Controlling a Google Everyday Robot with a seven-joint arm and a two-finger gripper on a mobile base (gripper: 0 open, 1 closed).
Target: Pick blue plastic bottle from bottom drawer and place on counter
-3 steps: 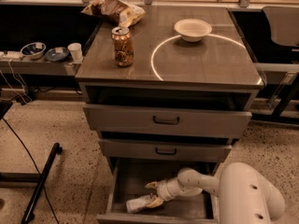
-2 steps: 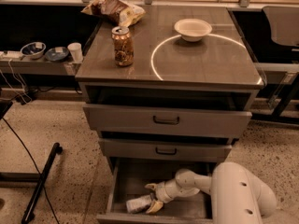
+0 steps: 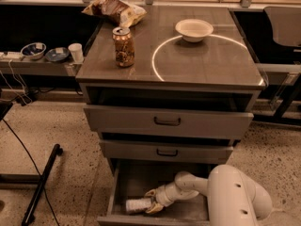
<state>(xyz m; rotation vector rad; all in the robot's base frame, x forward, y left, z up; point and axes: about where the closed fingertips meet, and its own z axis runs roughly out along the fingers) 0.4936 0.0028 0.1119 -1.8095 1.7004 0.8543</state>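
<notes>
The blue plastic bottle [image 3: 137, 205] lies on its side inside the open bottom drawer [image 3: 123, 182], near its front left. My gripper [image 3: 153, 201] reaches down into the drawer from the right, with its fingers around the bottle's right end. The white arm [image 3: 235, 197] fills the drawer's right side. The counter [image 3: 207, 65] with its thin white circle is above.
On the counter stand a brown patterned drink can [image 3: 124, 47], a white bowl [image 3: 194, 30] and a crumpled snack bag [image 3: 115, 9]. A side shelf on the left holds bowls [image 3: 34, 50] and a cup [image 3: 75, 52]. The two upper drawers stand slightly open.
The arm has swung a little to the left and the gripper has come closer onto the bottle's end. The bottle lies in about the same spot.
</notes>
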